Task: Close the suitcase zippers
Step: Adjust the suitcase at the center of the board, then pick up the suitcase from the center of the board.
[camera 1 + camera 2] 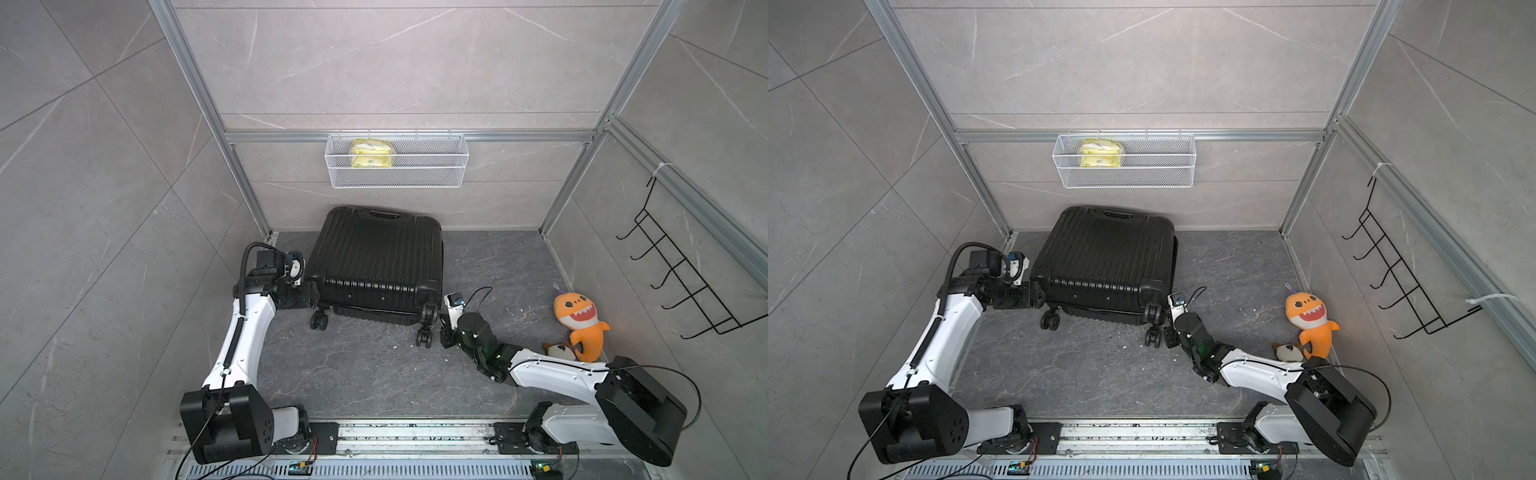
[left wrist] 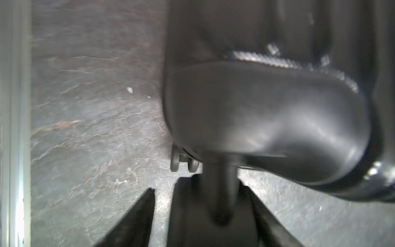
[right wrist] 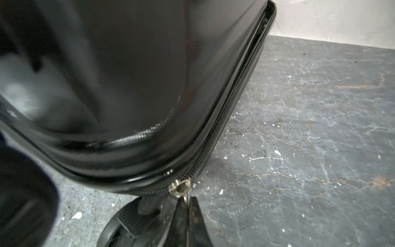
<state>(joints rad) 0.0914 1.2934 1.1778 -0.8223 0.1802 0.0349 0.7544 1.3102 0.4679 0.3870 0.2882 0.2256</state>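
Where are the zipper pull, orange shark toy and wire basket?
zipper pull (image 3: 179,187): right wrist view, on its silvery slider.
orange shark toy (image 1: 575,311): in a top view, on its face.
wire basket (image 1: 415,176): in a top view, on its front mesh.

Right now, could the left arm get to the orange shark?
Probably not. The shark lies far right, with the suitcase and right arm between it and the left gripper.

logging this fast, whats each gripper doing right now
Left gripper: open, a wheel between its jaws.
Right gripper: closed on the zipper pull.
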